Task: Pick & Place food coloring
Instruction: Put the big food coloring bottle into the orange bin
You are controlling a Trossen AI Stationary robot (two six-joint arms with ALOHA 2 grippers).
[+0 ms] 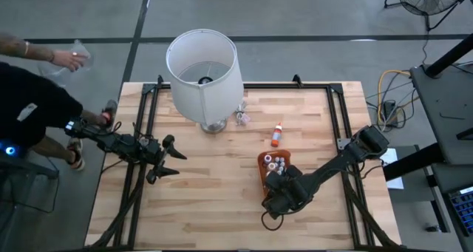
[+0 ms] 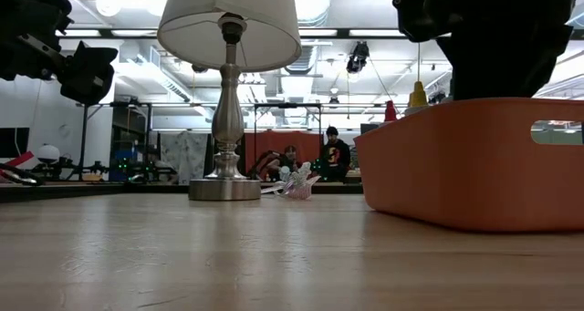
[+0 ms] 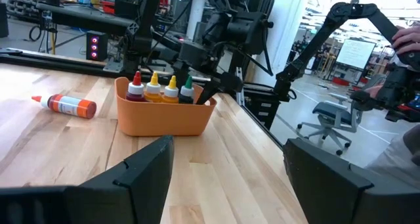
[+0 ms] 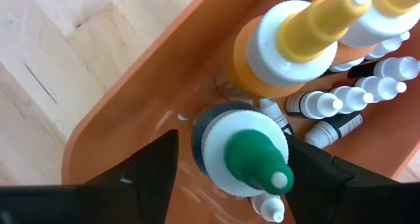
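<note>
Your right gripper [image 4: 230, 165] is down in the orange tray [image 1: 264, 165], fingers [image 4: 141, 175] spread with a green-capped bottle [image 4: 246, 155] sitting between them. You can see gaps between the bottle's white collar and both fingers, so it looks loose rather than pinched. The bottle is glossy plastic with a ribbed white collar and a tapered green nozzle.

Right next to it stand two yellow-capped bottles [image 4: 295, 37] of the same shape, and the tray floor behind them is littered with small droppers [image 4: 328, 104], most standing upright, white tips, dark labels. From your left wrist view you get four bottles upright in a row, red [image 3: 136, 89], two yellow, then green. The tray is smooth plastic, oblong, with a handle slot in its end wall.

One more food coloring bottle [image 1: 276, 134], orange with a white and red end, lies flat on the butcher-block table [image 1: 222, 200] just beyond the tray, toward the lamp [image 1: 204, 75]. A small crinkly clear wrapper [image 1: 242, 118] sits by the lamp's metal base.

Your left gripper [image 1: 167, 157] hovers over the table's left side, well apart from everything, fingers wide with nothing in them. There's a person [image 1: 33, 108] at the table's left edge.
</note>
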